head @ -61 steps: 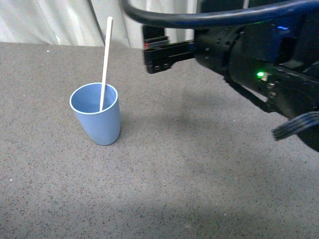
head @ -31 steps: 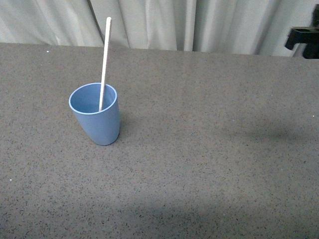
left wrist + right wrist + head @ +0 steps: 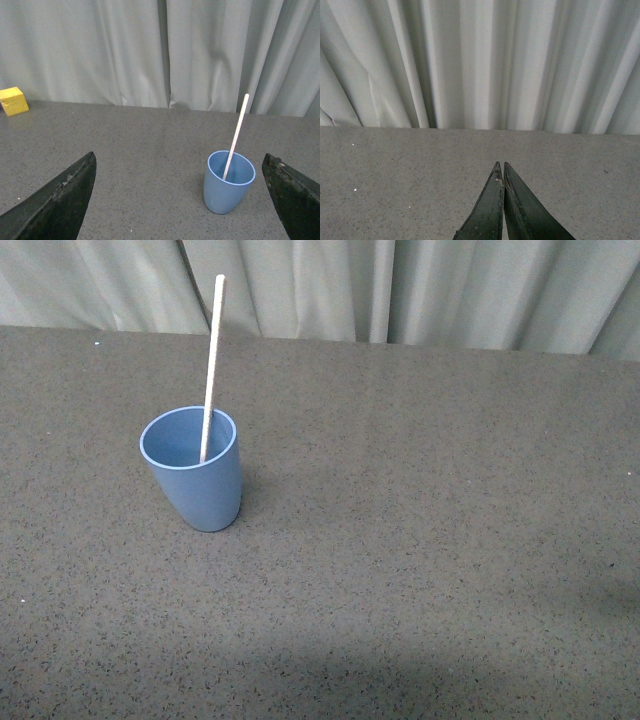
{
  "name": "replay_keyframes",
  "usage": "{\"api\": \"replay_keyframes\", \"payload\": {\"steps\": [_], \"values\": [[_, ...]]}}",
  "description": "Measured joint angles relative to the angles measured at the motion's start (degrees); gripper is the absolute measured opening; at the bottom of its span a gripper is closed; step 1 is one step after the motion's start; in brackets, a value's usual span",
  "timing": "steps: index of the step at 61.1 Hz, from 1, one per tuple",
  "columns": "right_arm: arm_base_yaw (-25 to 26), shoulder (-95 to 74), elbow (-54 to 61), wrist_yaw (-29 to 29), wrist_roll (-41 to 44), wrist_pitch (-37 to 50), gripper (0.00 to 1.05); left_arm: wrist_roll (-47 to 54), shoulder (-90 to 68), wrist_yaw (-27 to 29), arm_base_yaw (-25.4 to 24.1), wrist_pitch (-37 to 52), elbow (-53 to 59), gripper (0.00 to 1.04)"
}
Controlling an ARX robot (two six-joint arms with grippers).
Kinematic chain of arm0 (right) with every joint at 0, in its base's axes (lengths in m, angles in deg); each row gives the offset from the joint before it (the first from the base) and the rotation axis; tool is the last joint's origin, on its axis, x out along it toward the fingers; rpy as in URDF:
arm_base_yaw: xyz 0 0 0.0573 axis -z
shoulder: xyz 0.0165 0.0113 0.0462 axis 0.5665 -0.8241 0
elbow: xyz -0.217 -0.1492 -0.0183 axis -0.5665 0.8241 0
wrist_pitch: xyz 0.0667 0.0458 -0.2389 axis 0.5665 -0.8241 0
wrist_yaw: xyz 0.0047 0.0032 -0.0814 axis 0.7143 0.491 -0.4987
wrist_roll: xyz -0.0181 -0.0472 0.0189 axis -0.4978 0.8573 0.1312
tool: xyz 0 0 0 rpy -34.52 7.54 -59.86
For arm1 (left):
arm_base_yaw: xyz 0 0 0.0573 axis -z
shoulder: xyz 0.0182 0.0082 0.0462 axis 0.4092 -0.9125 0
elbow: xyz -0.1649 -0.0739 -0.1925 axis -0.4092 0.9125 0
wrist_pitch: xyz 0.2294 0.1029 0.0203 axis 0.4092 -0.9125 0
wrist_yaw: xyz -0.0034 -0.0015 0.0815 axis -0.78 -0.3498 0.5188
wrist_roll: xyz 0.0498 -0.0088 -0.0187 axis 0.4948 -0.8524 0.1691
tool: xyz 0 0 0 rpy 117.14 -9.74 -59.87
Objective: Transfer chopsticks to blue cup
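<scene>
The blue cup (image 3: 194, 482) stands upright on the grey table, left of centre in the front view. A single pale chopstick (image 3: 211, 360) stands in it, leaning on the rim and rising well above it. Neither arm shows in the front view. The left wrist view has the blue cup (image 3: 227, 182) with the chopstick (image 3: 236, 135) some way ahead of my left gripper (image 3: 180, 197), whose fingers are spread wide with nothing between them. My right gripper (image 3: 502, 167) is shut with nothing in it, pointing over bare table toward the curtain.
A yellow block (image 3: 13, 101) sits at the table's far edge by the curtain in the left wrist view. Grey curtains (image 3: 400, 285) hang behind the table. The speckled tabletop (image 3: 430, 540) stretches right of the cup.
The right arm, which filled the upper right of the front view a second ago, has drawn away to the right and out of view. Cup and chopstick have not moved.
</scene>
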Motion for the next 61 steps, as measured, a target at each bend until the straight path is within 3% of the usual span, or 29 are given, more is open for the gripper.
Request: {"api": "replay_keyframes", "payload": {"steps": [6, 10, 16, 61], "values": [[0.94, 5.01, 1.86, 1.05, -0.07, -3.58, 0.01, 0.00, 0.00, 0.00, 0.00, 0.00, 0.00, 0.98], [4.02, 9.01, 2.93, 5.03, -0.11, -6.43, 0.01, 0.00, 0.00, 0.00, 0.00, 0.00, 0.00, 0.98], [5.44, 13.38, 3.85, 5.09, -0.13, -9.70, 0.01, 0.00, 0.00, 0.00, 0.00, 0.00, 0.00, 0.98], [5.53, 42.49, 6.03, 5.42, -0.13, -35.45, 0.01, 0.00, 0.00, 0.00, 0.00, 0.00, 0.00, 0.98]]}}
